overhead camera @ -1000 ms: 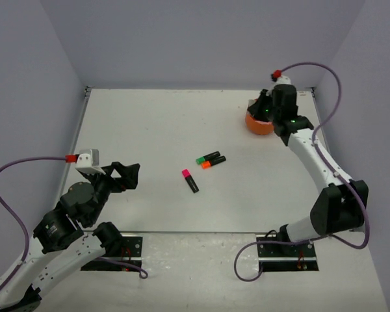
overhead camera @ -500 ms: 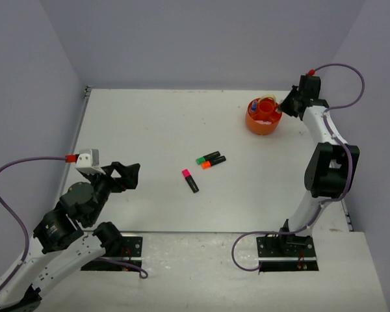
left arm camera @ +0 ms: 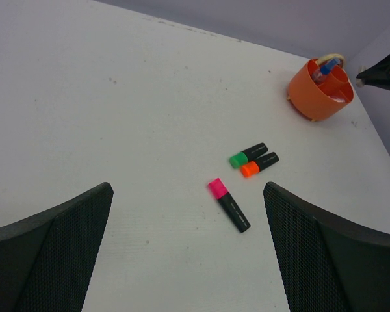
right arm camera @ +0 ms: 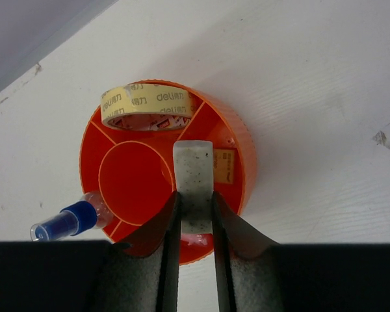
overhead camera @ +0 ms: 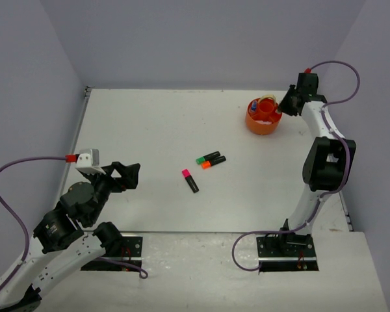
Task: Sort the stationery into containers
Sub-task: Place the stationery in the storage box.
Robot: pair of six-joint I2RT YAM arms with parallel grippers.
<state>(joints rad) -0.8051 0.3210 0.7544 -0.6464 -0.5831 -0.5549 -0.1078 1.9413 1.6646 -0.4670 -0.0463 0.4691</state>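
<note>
Right gripper [right arm camera: 195, 196]: jaws closed on a pale, rectangular eraser block [right arm camera: 194, 162], which stands upright between the fingers. The right wrist view shows the block over the near-right part of the round bright orange plastic tub [right arm camera: 245, 151], beside its central round well. Whether the block touches the tub cannot be told.

Tub position: far right of the white table [overhead camera: 149, 130].

Tub contents:
- A tan roll of tape [right arm camera: 146, 107] on edge in a far compartment.
- A small clear glue bottle with a blue cap [right arm camera: 65, 221], leaning out over the left rim.

Left gripper [left arm camera: 187, 190]: spread wide and holding nothing, above the near-left of the table and well apart from every item.

Items loose on the table, near centre:
- A black highlighter with a green cap [overhead camera: 208, 157].
- A black highlighter with an orange cap [overhead camera: 213, 162], side by side with the green-capped one and just nearer than it.
- A black highlighter with a pink cap [overhead camera: 190, 181], alone, nearer and slightly left of the pair.
</note>
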